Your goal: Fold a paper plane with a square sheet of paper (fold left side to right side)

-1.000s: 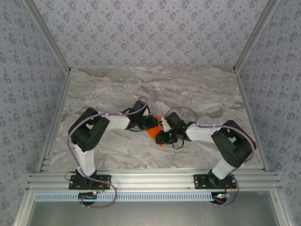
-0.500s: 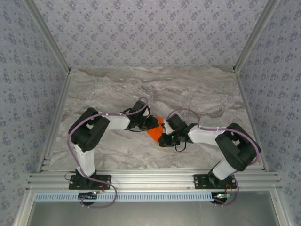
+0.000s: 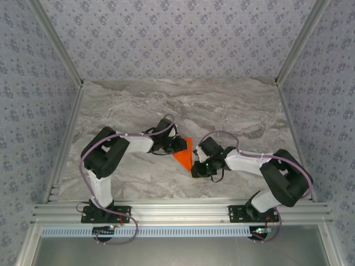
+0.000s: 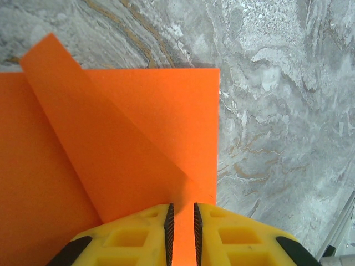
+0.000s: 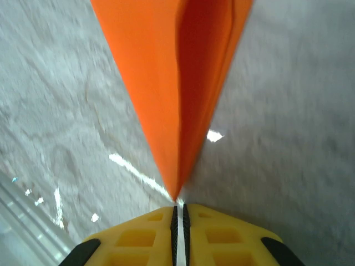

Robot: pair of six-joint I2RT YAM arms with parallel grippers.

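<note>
Left wrist view has the left gripper (image 4: pixel 182 208) slightly open over the paper (image 4: pixel 127 144), probably to anchor it flat on the table (image 4: pixel 277 111) mid-fold. The right gripper (image 5: pixel 179 209) has its jaws together at the paper's folded point. I cannot tell whether they pinch the tip; the aim may be sharpening the crease.

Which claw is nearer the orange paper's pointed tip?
Right. The right claw sits at the orange paper's pointed tip; the left claw is at its wide far end.
</note>
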